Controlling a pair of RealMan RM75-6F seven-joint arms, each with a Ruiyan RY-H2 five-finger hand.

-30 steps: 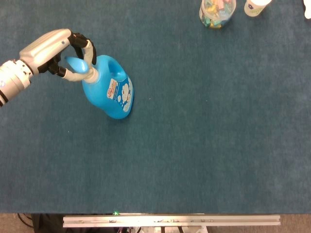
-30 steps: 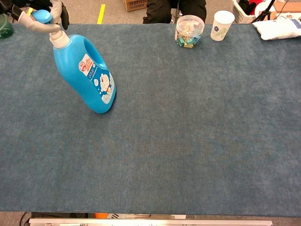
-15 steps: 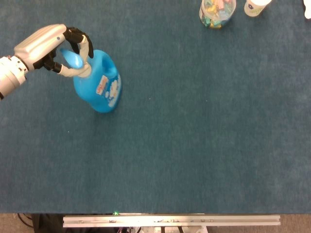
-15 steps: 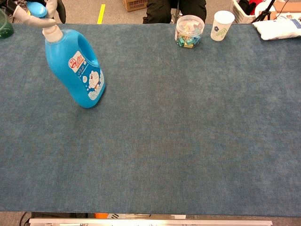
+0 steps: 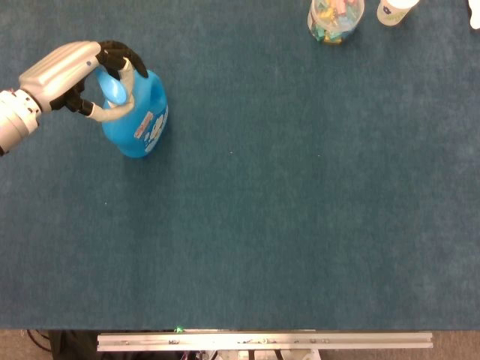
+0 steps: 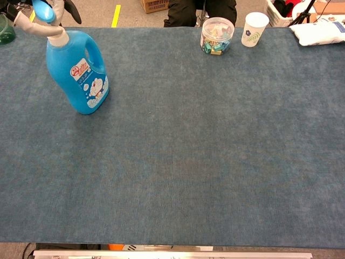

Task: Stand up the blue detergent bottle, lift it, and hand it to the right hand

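The blue detergent bottle [image 5: 139, 118] [image 6: 76, 73] stands nearly upright on the blue cloth at the far left, its base on the table and its label facing front. My left hand [image 5: 82, 77] [image 6: 40, 15] grips the bottle's cap and neck from the side, fingers wrapped around them. In the chest view only the fingers show at the top left corner. My right hand is in neither view.
A clear jar of coloured clips [image 6: 216, 35] [image 5: 335, 19] and a white paper cup [image 6: 253, 28] stand at the far edge right of centre. A white bag [image 6: 321, 29] lies at the far right corner. A green object [image 6: 5, 31] sits at the far left edge.
My left hand has held the bottle's cap nearly in place, tipping the bottle from a steep lean to nearly upright; its base slid left across the cloth.
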